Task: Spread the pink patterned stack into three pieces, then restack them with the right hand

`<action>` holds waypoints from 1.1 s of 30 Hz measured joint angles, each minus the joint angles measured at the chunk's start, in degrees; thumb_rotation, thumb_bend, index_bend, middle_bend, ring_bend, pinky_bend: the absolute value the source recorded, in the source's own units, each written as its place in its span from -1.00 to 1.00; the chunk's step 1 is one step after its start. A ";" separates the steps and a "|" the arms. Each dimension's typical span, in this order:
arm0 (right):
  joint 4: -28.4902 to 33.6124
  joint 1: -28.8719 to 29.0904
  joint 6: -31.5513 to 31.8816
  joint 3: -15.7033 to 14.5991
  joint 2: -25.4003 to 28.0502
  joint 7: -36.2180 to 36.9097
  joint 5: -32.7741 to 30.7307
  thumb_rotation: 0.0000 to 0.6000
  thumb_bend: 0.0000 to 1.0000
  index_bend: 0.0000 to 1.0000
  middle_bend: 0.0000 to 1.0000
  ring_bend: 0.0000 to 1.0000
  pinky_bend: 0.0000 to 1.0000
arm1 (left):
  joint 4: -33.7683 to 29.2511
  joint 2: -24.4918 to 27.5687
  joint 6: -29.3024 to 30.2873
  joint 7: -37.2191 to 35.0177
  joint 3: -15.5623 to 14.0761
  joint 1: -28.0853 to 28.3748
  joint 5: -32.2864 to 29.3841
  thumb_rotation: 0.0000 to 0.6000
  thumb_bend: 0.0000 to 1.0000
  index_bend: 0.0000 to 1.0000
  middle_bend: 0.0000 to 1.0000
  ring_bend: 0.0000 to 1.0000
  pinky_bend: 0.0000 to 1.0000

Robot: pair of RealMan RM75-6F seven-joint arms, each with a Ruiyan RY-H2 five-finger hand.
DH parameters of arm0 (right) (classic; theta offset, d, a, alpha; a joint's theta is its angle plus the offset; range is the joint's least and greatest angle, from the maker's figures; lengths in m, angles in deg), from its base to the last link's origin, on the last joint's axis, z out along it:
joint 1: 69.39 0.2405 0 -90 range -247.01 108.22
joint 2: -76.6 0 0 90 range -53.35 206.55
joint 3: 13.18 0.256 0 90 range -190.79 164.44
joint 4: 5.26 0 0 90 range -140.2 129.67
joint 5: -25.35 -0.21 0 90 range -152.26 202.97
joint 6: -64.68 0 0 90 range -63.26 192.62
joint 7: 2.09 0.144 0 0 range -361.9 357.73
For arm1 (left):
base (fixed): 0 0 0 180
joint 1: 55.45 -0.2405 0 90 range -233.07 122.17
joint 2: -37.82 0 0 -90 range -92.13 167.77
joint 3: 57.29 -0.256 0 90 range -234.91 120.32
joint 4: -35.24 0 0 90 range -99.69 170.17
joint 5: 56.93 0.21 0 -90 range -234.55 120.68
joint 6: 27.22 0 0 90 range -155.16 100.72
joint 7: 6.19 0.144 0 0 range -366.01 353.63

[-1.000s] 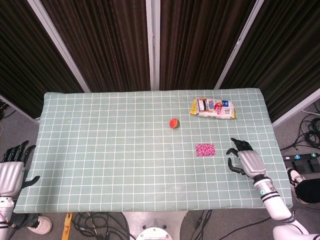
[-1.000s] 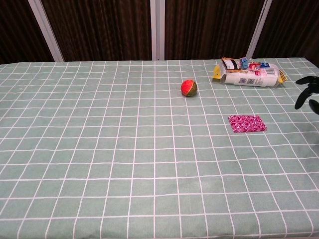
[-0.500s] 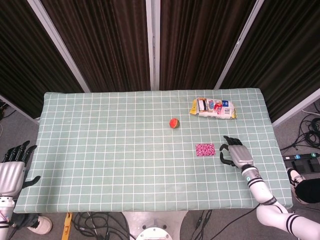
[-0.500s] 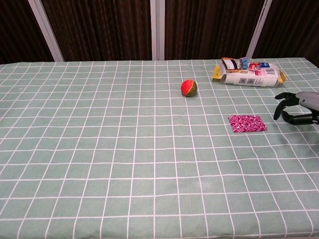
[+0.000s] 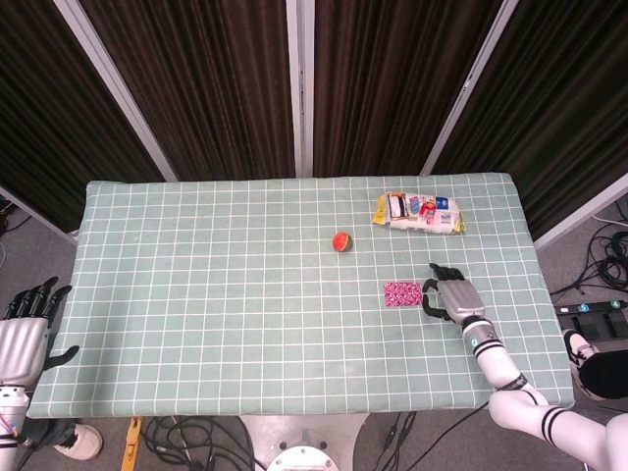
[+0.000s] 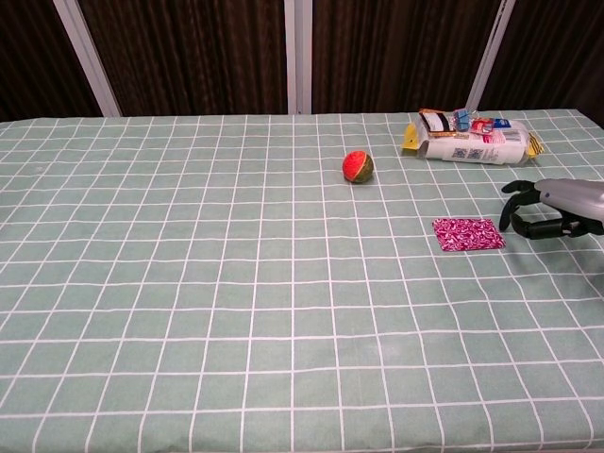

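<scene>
- My right hand [image 5: 449,297] hovers low over the table [image 5: 196,294], fingers [image 6: 517,188] curled loosely downward and apart, holding nothing.
- Its fingertips sit just beside the right edge of the pink stack [image 5: 401,293]; I cannot tell whether they touch it.
- The stack lies flat on the green checked cloth as one neat rectangle, right of the table's centre.
- Further in, up and to the left of the stack, sits a small red-and-green ball [image 5: 341,241], well apart from it.
- Near the far edge, beyond my right hand, lies a snack packet [image 5: 418,212] on its side.
- My left hand [image 5: 24,329] hangs off the near-left corner of the table, higher than its top, fingers spread and holding nothing; only the head view shows it.
</scene>
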 measured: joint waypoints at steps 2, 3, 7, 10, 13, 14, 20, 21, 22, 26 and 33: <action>-0.27 0.23 -0.15 -0.05 -0.33 -0.08 -0.05 -0.43 0.11 -0.31 -1.00 -1.00 -1.00 | 0.05 -0.03 0.01 0.00 0.02 0.02 0.06 1.00 -0.94 -0.61 -0.66 -0.73 -0.71; -0.36 0.36 -0.21 -0.04 -0.48 -0.09 -0.07 -0.43 0.11 -0.31 -1.00 -1.00 -1.00 | 0.09 -0.05 0.03 -0.02 0.04 0.04 0.09 1.00 -0.94 -0.61 -0.66 -0.73 -0.71; -0.67 1.02 -0.34 0.11 -1.15 -0.22 -0.07 -0.41 0.11 -0.31 -1.00 -1.00 -1.00 | 0.20 -0.06 0.01 -0.07 0.09 0.03 0.01 1.00 -0.94 -0.61 -0.66 -0.73 -0.71; -0.71 1.53 -0.49 0.07 -1.63 -0.74 -0.02 -0.42 0.11 -0.31 -1.00 -1.00 -1.00 | 0.25 -0.06 -0.01 -0.18 0.05 -0.06 -0.11 1.00 -0.94 -0.61 -0.66 -0.73 -0.71; -0.72 2.07 -0.67 -0.03 -2.22 -1.60 -0.02 -0.42 0.11 -0.31 -1.00 -1.00 -1.00 | 0.25 -0.08 0.03 -0.28 0.03 -0.12 -0.13 1.00 -0.94 -0.61 -0.66 -0.73 -0.71; -0.72 2.27 -0.69 -0.04 -2.48 -1.91 -0.05 -0.43 0.11 -0.31 -1.00 -1.00 -1.00 | 0.27 -0.08 0.05 -0.29 0.03 -0.15 -0.13 1.00 -0.94 -0.61 -0.66 -0.73 -0.71; -0.48 3.36 -0.90 -0.20 -3.94 -3.87 -0.38 -0.42 0.11 -0.31 -1.00 -1.00 -1.00 | 0.36 -0.09 0.15 -0.55 -0.09 -0.36 -0.13 1.00 -0.94 -0.61 -0.66 -0.73 -0.71; -0.38 3.55 -0.93 -0.23 -4.18 -4.18 -0.42 -0.42 0.11 -0.31 -1.00 -1.00 -1.00 | 0.43 -0.09 0.21 -0.65 -0.11 -0.42 -0.13 1.00 -0.94 -0.61 -0.66 -0.73 -0.71; -0.18 3.78 -0.94 -0.26 -4.49 -4.55 -0.45 -0.42 0.11 -0.31 -1.00 -1.00 -1.00 | 0.49 -0.11 0.27 -0.71 -0.12 -0.46 -0.13 1.00 -0.94 -0.61 -0.66 -0.73 -0.71; 0.67 4.52 -0.90 -0.33 -5.36 -5.35 -0.39 -0.42 0.10 -0.31 -1.00 -1.00 -1.00 | 0.78 -0.24 0.36 -1.03 -0.18 -0.60 -0.07 1.00 -0.94 -0.61 -0.66 -0.73 -0.71; 2.14 5.73 -0.52 -0.47 -6.95 -6.60 0.26 -0.42 0.10 -0.31 -1.00 -1.00 -1.00 | 1.35 -0.44 0.53 -1.60 -0.19 -0.80 0.00 1.00 -0.94 -0.61 -0.66 -0.73 -0.71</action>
